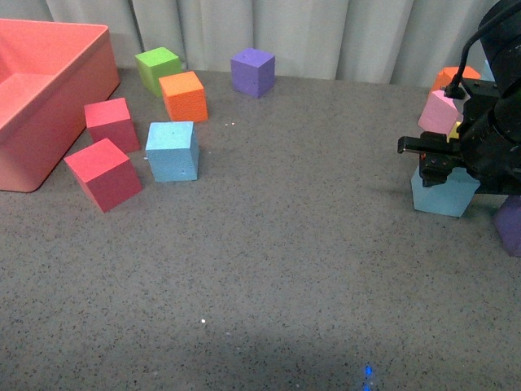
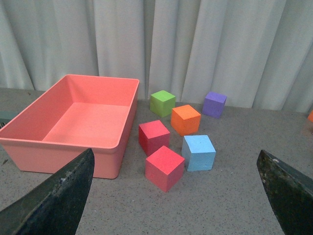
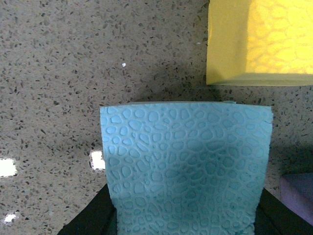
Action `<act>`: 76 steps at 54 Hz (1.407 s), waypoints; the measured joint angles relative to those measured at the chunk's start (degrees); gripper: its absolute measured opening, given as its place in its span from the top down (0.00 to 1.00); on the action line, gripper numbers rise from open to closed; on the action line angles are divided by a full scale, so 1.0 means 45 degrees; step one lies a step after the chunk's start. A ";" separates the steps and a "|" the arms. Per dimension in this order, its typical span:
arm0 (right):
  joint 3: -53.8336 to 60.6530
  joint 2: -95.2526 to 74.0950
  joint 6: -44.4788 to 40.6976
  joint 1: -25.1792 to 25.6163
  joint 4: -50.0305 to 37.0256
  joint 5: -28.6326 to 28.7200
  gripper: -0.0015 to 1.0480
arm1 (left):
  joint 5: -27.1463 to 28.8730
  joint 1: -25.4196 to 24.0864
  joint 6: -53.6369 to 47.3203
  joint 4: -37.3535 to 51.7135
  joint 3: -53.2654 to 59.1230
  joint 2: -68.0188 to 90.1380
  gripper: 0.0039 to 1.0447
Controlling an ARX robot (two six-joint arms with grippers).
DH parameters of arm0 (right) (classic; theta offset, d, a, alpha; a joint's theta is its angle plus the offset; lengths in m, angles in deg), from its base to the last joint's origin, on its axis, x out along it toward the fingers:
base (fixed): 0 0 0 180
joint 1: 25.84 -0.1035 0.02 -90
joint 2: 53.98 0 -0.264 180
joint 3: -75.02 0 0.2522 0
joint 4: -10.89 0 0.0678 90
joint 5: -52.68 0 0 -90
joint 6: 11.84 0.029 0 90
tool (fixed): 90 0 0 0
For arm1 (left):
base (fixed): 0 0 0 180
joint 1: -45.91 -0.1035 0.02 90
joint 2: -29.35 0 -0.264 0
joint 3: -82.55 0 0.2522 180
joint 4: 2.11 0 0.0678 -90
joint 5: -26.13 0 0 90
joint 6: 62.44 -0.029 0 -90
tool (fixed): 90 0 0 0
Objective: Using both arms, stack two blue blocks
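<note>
One blue block rests on the grey table left of centre, among red and orange cubes; the left wrist view shows it as well. The other blue block is at the far right, held in my right gripper, which is shut on it. In the right wrist view this block fills the space between the black fingers. My left gripper is open, well short of the cubes, with nothing between its fingers. The left arm is out of the front view.
A pink bin stands at the left. Two red cubes, an orange cube, a green cube and a purple cube lie near the left blue block. Pink, orange, yellow and purple cubes crowd the right gripper.
</note>
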 joint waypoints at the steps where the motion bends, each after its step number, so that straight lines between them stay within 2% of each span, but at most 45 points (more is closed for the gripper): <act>1: 0.0000 0.0010 0.0005 -0.0019 -0.0005 0.0039 0.56 | -0.0005 0.0000 0.0000 0.0000 0.0000 0.0000 0.06; 29: -0.3050 -0.1209 0.0505 -0.2793 0.1195 0.0534 0.58 | -0.0005 0.0000 0.0000 0.0000 0.0000 0.0000 0.06; 59: -0.4993 -0.2608 0.1088 -0.3915 0.2244 0.0311 0.59 | -0.0005 0.0000 0.0000 0.0000 0.0000 0.0000 0.06; 60: -0.5008 -0.2608 0.1107 -0.3934 0.2259 0.0272 0.58 | -0.0005 0.0000 0.0000 0.0000 0.0000 0.0000 0.06; 63: -0.5013 -0.2608 0.1282 -0.3988 0.2249 0.0369 0.44 | -0.0005 0.0000 0.0000 0.0000 0.0000 0.0000 0.06; 69: -0.4784 -0.2487 0.1443 -0.4012 0.1889 0.0568 0.24 | -0.0005 0.0000 0.0000 0.0000 0.0000 0.0000 0.06; 73: -0.4464 -0.2249 0.1554 -0.4012 0.1462 0.0617 0.15 | -0.0005 0.0000 0.0000 0.0000 0.0000 0.0000 0.06; 76: -0.3759 -0.1656 0.1632 -0.4012 0.0335 0.0622 0.08 | -0.0005 0.0000 0.0000 0.0000 0.0000 0.0000 0.06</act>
